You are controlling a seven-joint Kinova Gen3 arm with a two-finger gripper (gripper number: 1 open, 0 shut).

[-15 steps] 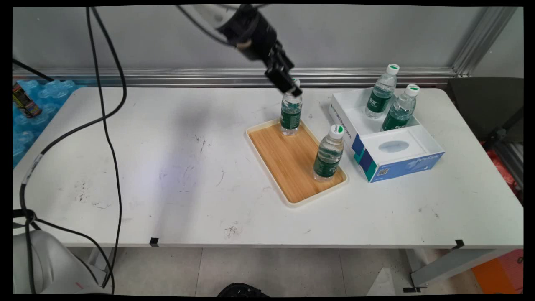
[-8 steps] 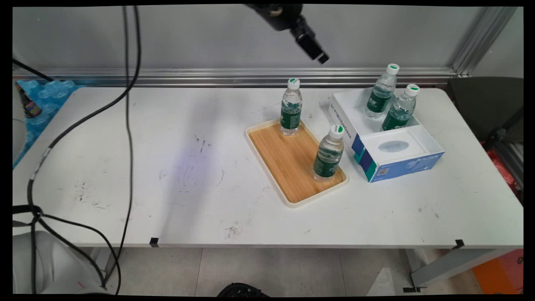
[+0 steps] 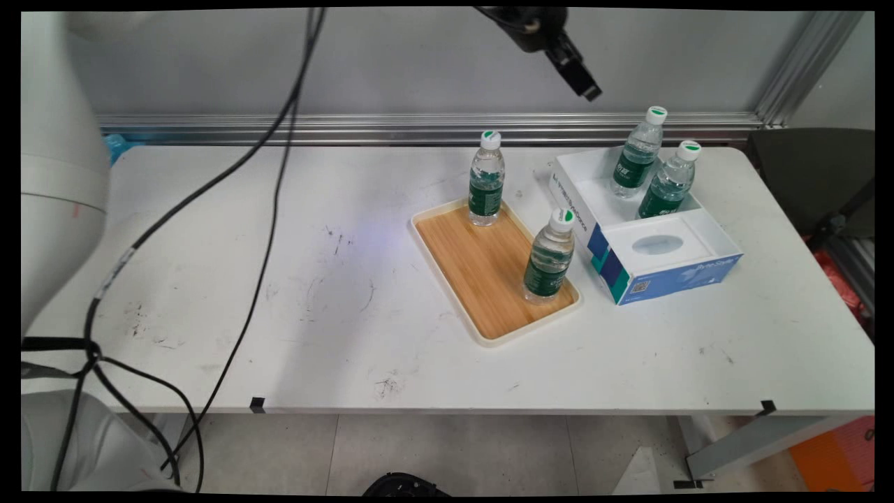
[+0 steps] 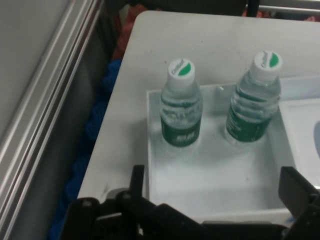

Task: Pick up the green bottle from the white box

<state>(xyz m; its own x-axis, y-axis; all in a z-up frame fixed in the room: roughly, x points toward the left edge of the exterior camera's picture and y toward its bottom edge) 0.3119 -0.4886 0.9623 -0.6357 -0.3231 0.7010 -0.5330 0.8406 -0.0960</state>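
Tabletop (image 3: 279, 314), near side: bare white surface with scuffs, black cables hanging across the left.

Middle: wooden tray (image 3: 482, 279) set at an angle. Front bottle (image 3: 550, 258) stands upright at the tray's near right corner. Rear bottle (image 3: 486, 181) stands upright at its far corner. The two are well apart.

Right of the tray, just beside it: blue-and-white box (image 3: 670, 276), lid off. The near compartment is a white insert with an oval hollow. The far compartment holds two upright bottles close together: wall bottle (image 3: 634, 157) and inner bottle (image 3: 667, 185). In the hand view the same pair shows as wall bottle (image 4: 181, 107) towards the rail and inner bottle (image 4: 255, 100) beside it.

Above and farthest: gripper (image 3: 590, 92) hangs high against the wall, left of the box bottles, touching nothing and nearest to the wall bottle. In the hand view the gripper (image 4: 216, 177) is spread wide and empty, fingers (image 4: 295, 187) framing the box's far compartment.

Handling judgement: the bottles are tall, narrow and clear-walled, likely to tip from a sideways knock. The box pair leaves little room between them.
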